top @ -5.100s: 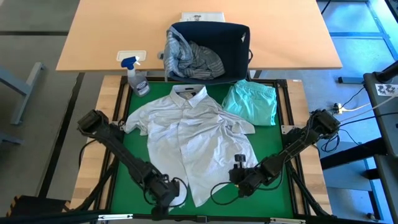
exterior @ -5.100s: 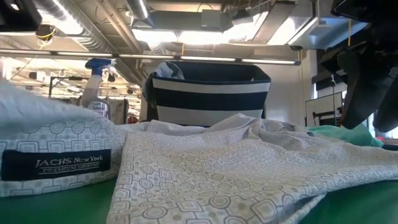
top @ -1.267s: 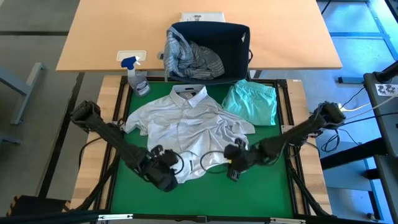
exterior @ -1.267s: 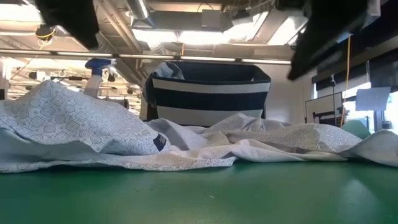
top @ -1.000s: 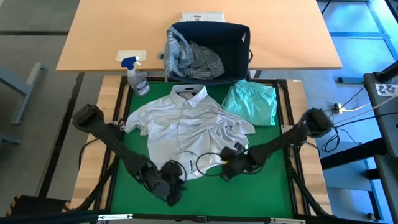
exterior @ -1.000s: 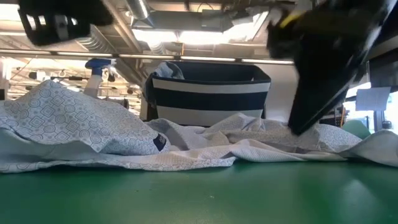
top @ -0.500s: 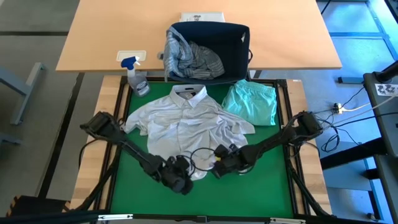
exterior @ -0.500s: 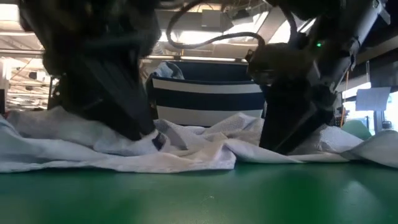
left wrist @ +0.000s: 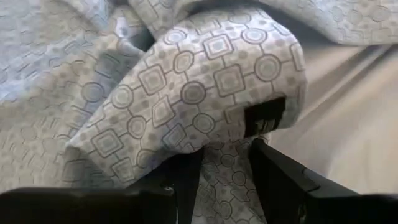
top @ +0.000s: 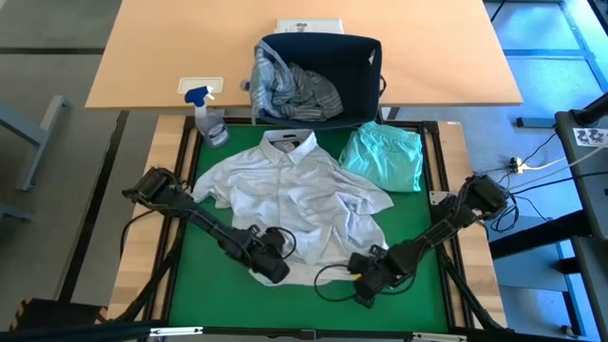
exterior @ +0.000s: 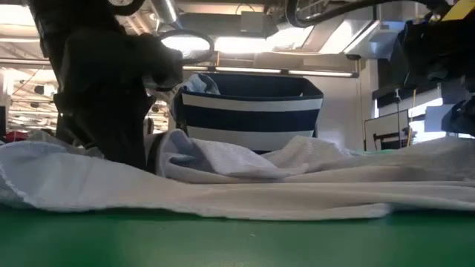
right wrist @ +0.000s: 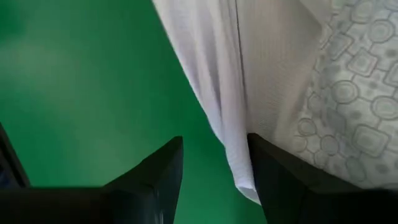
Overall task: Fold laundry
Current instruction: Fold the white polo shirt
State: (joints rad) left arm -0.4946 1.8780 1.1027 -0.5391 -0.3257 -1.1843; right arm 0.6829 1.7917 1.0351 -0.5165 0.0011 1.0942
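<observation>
- High view: I see the patterned button-up shirt [top: 299, 204] spread on the green mat [top: 204, 285], collar toward the far side, hem toward me. Mint-teal garment [top: 385, 159] lies folded at far right of the mat, just beside the shirt. Striped shirt [top: 290, 90] sits bunched in the navy basket [top: 366, 66] on the wooden table [top: 152, 47] beyond. Spray bottle [top: 209, 119] at far left corner. Left gripper [top: 271, 266] is at the shirt's near-left hem; right gripper [top: 366, 280] at the near-right hem, just off the cloth edge.
- Low view: shirt's near edge lies across the mat w/ a raised fold at left, where one dark arm comes down onto it. Basket's navy-and-white stripes show behind.
- Left wrist view: left gripper fingers [left wrist: 280, 174] stand apart over a fold of the shirt, cloth bunched between them, a small dark label right there.
- Right wrist view: right gripper fingers [right wrist: 158, 168] stand apart; shirt's white hem edge hangs between them over the mat. Can't tell if it's gripped.
</observation>
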